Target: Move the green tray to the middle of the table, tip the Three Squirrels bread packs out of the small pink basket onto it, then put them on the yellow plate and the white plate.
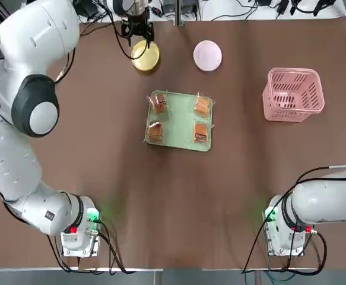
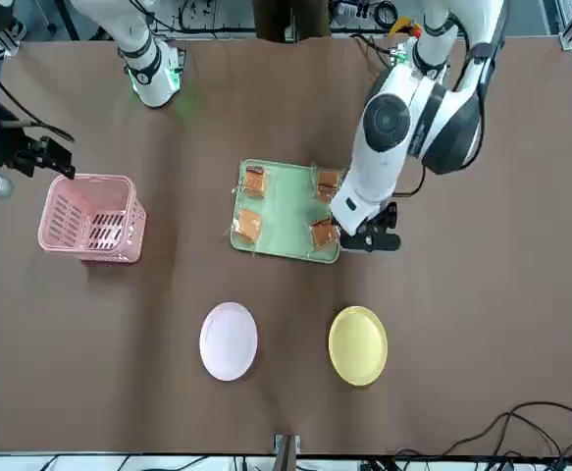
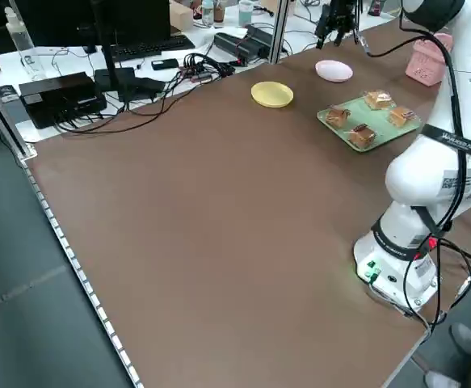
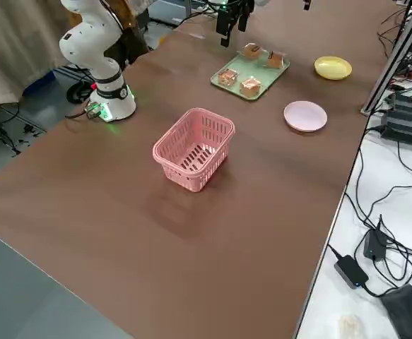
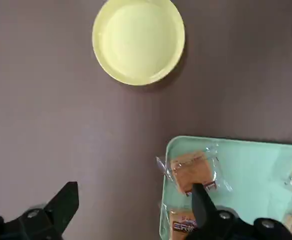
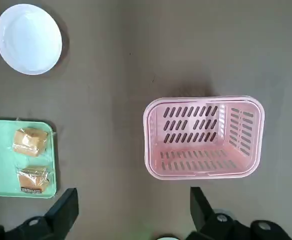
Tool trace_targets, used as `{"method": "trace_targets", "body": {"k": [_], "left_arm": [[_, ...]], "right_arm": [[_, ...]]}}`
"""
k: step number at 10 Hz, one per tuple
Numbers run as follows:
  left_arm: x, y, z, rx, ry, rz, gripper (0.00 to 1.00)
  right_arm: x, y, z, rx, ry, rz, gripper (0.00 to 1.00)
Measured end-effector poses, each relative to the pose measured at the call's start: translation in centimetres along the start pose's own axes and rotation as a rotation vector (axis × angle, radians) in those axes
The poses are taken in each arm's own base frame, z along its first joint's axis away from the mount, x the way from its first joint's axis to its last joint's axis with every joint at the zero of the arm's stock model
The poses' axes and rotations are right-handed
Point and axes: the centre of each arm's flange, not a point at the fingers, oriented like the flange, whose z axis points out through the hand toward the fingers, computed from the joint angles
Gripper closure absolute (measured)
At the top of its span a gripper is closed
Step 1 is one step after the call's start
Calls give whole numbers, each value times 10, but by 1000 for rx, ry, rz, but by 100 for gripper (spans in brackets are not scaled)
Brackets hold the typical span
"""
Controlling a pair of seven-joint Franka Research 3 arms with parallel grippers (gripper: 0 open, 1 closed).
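Green tray mid-table with four bread packs, untouched.

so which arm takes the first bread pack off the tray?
Left. The left gripper hangs open by the green tray, beside the bread packs on its side, with the yellow plate close. The right gripper is parked, open, near the pink basket.

1. Your left arm is stretched far forward across the table; its left gripper points down, fingers spread wide, nothing between them.
2. Your right arm is folded back near its base; the right gripper hangs high, fingers apart and empty.
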Motion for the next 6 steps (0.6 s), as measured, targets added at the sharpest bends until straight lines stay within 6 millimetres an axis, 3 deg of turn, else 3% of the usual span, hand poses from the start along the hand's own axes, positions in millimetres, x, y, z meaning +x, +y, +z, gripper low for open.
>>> {"method": "trace_targets", "body": {"k": [1, 3, 5, 6], "left_arm": [[8, -32, -17, 2, 7, 29, 0], [5, -107, -70, 17, 6, 76, 0], [-11, -149, -122, 15, 51, 51, 0], [-16, -163, -136, 5, 63, 45, 0]], "right_arm": [[0, 0, 0, 0, 0, 0, 1], [0, 0, 0, 0, 0, 0, 1], [0, 0, 0, 0, 0, 0, 1], [0, 0, 0, 0, 0, 0, 1]]}}
